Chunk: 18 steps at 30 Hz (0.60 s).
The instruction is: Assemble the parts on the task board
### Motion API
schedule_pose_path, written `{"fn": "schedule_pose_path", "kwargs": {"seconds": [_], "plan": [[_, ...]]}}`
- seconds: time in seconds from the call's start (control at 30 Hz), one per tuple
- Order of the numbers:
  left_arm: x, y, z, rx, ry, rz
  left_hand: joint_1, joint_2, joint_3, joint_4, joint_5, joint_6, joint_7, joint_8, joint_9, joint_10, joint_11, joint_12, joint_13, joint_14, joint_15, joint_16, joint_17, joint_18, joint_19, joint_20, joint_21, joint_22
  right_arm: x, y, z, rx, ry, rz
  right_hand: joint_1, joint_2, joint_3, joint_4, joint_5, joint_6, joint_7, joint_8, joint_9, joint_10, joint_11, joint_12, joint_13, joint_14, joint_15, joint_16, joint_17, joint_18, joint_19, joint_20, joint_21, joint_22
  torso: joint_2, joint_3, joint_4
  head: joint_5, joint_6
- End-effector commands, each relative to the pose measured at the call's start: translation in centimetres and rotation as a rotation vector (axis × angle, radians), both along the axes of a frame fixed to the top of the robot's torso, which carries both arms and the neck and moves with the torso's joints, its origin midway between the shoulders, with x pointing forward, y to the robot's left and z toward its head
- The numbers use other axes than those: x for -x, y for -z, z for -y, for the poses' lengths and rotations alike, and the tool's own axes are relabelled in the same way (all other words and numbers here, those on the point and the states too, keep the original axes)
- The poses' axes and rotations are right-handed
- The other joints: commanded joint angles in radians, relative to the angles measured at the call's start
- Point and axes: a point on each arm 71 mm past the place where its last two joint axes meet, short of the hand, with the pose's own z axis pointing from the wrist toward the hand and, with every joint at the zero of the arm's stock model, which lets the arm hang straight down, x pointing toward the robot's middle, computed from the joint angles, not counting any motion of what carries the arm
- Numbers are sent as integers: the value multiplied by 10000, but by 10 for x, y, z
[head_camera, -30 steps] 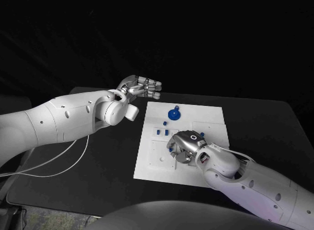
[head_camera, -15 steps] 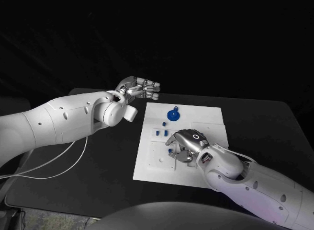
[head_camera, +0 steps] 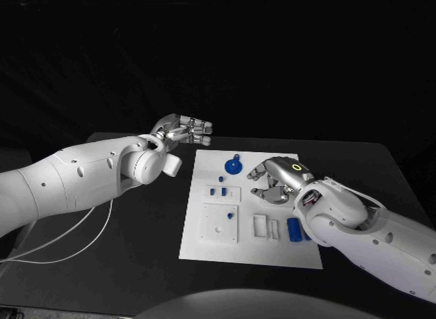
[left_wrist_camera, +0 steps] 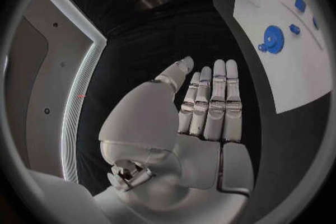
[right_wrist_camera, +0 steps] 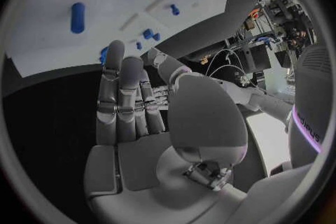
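My right hand (head_camera: pixel 278 178) hangs over the right middle of the task board (head_camera: pixel 204 247), fingers stretched out side by side with nothing in them; my right wrist view shows the same flat, empty palm (right_wrist_camera: pixel 133 106). A small lit ring glows on the back of that hand, and on the arm at the right rim of that wrist view there is purple lettering that I cannot read.

My left hand (head_camera: pixel 185 129) sits above and left of the board's upper left corner, off the board, over the black table (head_camera: pixel 103 259). Its fingers (left_wrist_camera: pixel 210 101) lie straight and close together, the thumb a little apart, holding nothing.

The board lies in the centre of the head view. Near its upper edge rests a round blue part (head_camera: pixel 234 165), also seen in my left wrist view (left_wrist_camera: pixel 271 39). Just below it and to the left, two small blue parts (head_camera: pixel 218 191) stand side by side, with another small one (head_camera: pixel 230 215) lower down. Toward the lower right of the board a longer blue cylinder (head_camera: pixel 294 229) lies flat just beside my right wrist; it shows in my right wrist view too (right_wrist_camera: pixel 78 17).
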Motion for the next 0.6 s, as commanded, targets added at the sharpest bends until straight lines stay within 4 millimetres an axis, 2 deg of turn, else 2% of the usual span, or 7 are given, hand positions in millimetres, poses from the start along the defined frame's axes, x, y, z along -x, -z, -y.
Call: {"fn": "schedule_pose_path", "kwargs": {"seconds": [0.03, 0.1, 0.27, 0.43, 0.6], "plan": [[0, 0, 1, 85, 126, 69, 5, -48, -21, 56, -63, -8, 9, -19, -1, -29, -8, 42, 10, -61, -25, -25, 1, -44, 38, 43, -34, 9, -5, 1, 12, 327, 194, -472, 26, -18, -439, 74, -88, -141, -12, 10, -6, -125, 22, 27, 18, -24, 16, -71, -39, -61, 203, 14, -122, -108, -36, 2, -25, -69, 48], [0, 0, 0, 78, 112, 62, 5, -48, -21, 56, -63, -8, 9, -19, -1, -29, -8, 42, 10, -61, -25, -25, 1, -44, 38, 43, -34, 9, -8, 1, 20, 503, 329, -527, 38, -38, -818, 154, -71, -182, -60, 16, -6, -206, 32, 30, 21, -18, 12, -79, -38, -96, 289, 13, -217, -219, -34, 21, -23, -67, 71], [-1, 2, -2, 54, 63, 49, 5, -48, -21, 56, -63, -8, 9, -19, -1, -29, -8, 42, 10, -61, -25, -25, 1, -44, 38, 43, -34, 9, -15, 5, 32, 890, 558, -719, 319, 131, -1767, 375, -136, -332, -125, 17, -6, -353, 65, 30, 24, -51, 30, -139, -62, -153, 394, 31, -425, -604, -57, 51, -41, -25, 62], [-1, 3, -2, 49, 56, 40, 5, -48, -21, 56, -63, -8, 9, -19, -1, -29, -8, 42, 10, -61, -25, -25, 1, -44, 38, 43, -34, 9, -18, 11, 34, 1137, 609, -791, 477, 141, -1778, 378, -262, -376, -138, 13, -9, -502, 101, 29, 17, -25, 87, -243, -167, -78, 382, 111, -419, -778, -37, 45, -44, -37, 68], [-1, 3, -2, 47, 59, 29, 5, -48, -21, 56, -63, -8, 9, -19, -1, -29, -8, 42, 10, -61, -25, -25, 1, -44, 38, 43, -34, 9, -19, 20, 35, 1479, 625, -1101, 437, 138, -1680, 371, -221, -383, -103, 14, -9, -414, 85, 30, 17, -10, 88, -237, -194, -35, 371, 140, -355, -832, -35, 42, -16, -52, 33]]}}
